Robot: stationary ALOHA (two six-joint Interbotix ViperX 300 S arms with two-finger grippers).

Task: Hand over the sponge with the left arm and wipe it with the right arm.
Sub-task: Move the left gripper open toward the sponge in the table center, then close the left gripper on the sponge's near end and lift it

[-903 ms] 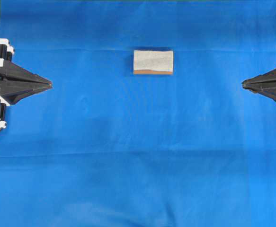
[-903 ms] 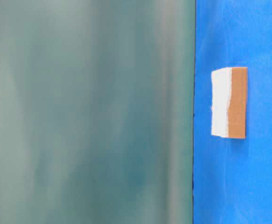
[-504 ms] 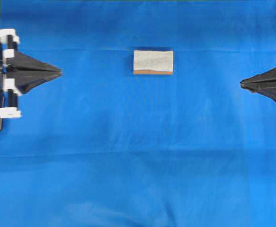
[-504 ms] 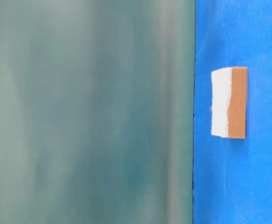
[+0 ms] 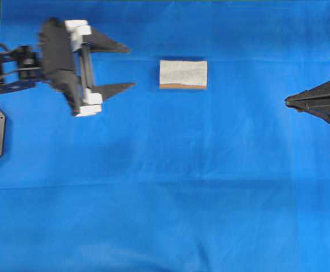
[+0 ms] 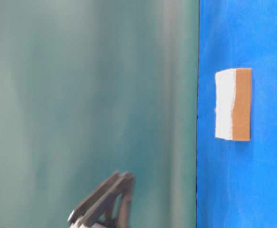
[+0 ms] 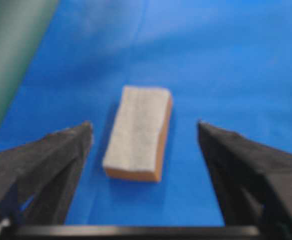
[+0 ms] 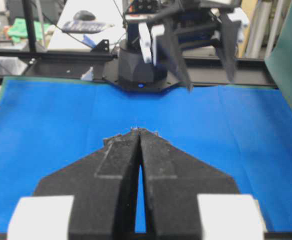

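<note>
The sponge [image 5: 183, 73], whitish-grey on top with a thin orange-brown layer, lies flat on the blue cloth at upper centre. It also shows in the table-level view [image 6: 233, 105] and in the left wrist view [image 7: 138, 132]. My left gripper [image 5: 129, 67] is open and empty, a short way left of the sponge, with its fingers pointing at it; in the left wrist view [image 7: 144, 126] the sponge lies ahead between the spread fingers. My right gripper [image 5: 287, 101] is shut and empty at the right edge, far from the sponge; it also shows in the right wrist view [image 8: 139, 130].
The blue cloth [image 5: 165, 198] covers the whole table. A green backdrop [image 6: 90, 95] stands along the far edge. The left arm's base [image 8: 140, 70] sits beyond the cloth's end, with desks and clutter behind it.
My left gripper has swung out from the left edge toward the sponge and opened its fingers wide. The right gripper and the sponge have stayed in place.
</note>
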